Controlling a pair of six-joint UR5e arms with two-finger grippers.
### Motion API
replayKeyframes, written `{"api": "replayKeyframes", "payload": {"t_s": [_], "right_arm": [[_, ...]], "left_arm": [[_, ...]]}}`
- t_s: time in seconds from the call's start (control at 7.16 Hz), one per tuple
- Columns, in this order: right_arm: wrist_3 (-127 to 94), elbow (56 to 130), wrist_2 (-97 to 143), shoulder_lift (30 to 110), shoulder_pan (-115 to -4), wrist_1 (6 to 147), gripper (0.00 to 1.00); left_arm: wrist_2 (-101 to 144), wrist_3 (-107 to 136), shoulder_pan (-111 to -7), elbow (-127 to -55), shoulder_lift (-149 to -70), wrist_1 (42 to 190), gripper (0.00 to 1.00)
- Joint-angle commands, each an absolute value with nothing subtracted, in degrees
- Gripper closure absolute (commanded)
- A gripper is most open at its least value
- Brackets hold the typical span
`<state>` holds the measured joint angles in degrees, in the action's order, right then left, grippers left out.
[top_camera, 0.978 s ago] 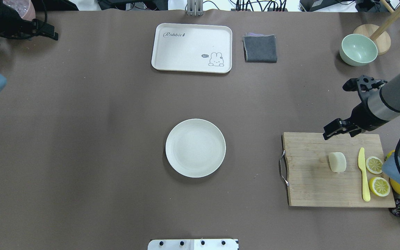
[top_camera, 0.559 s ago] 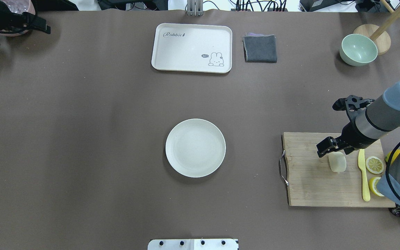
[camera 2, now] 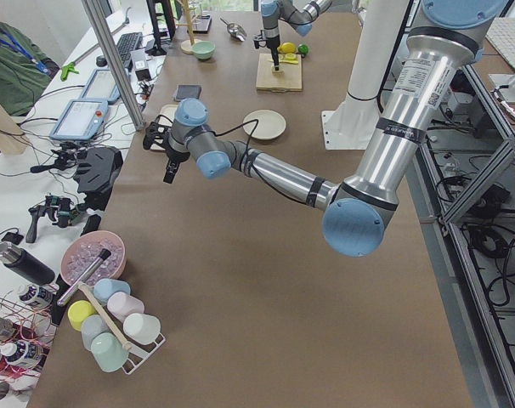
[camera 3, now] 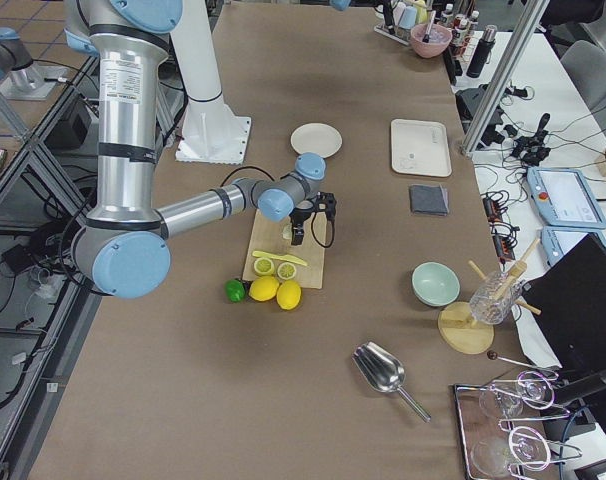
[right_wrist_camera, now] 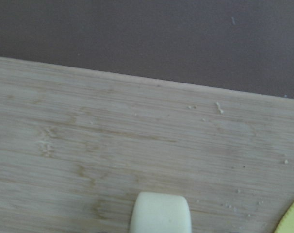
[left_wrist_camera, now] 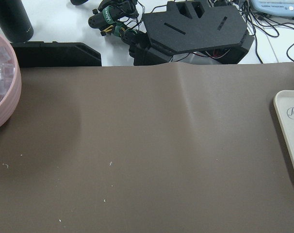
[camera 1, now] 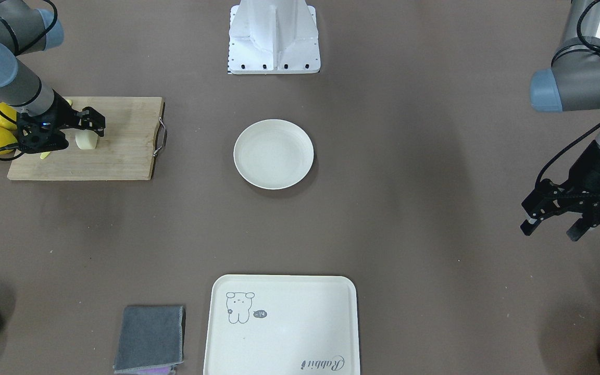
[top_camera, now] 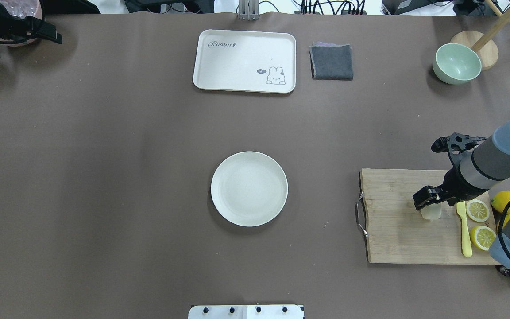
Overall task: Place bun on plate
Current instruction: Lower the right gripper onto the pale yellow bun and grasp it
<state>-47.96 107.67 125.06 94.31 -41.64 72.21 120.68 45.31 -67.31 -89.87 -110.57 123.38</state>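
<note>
Bun point(top_camera: 432, 214) half-covered overhead, clearer front-on

Plate point(top_camera: 249, 188) sits mid-counter point(top_camera: 104, 177). Cutting board point(top_camera: 396, 239) is to its right (my right side). Bun point(top_camera: 431, 213) is on the board, under my right end effector point(top_camera: 432, 204). Knife point(top_camera: 465, 235), then lemon slices point(top_camera: 477, 210), lie right of the bun. Tray point(top_camera: 245, 61) is beyond the plate, cloth point(top_camera: 331, 62) just right of the tray, bowl point(top_camera: 456, 63) further right.
</note>
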Motion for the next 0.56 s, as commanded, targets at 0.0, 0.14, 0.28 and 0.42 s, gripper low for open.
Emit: {"api": "replayKeyframes", "payload": {"t_s": [0.0,0.14,0.28,0.42], "right_arm": [[-48.34,107.84,124.1,94.31,-40.78,71.54,0.71],[-48.34,107.58,122.8,93.78,-40.69,71.54,0.96],[-48.17,108.45,121.83,92.82,-40.78,71.54,1.0],[-47.99,109.85,121.64,90.9,-41.22,71.72,1.0]], "left_arm": [[118.22,45.7,-66.54,-90.09,-110.48,123.57,0.03],[118.21,45.7,-66.53,-90.0,-110.48,123.57,0.03],[118.3,45.79,-66.53,-90.0,-110.48,123.66,0.03],[118.39,45.7,-66.53,-89.83,-110.57,123.84,0.03]]}}
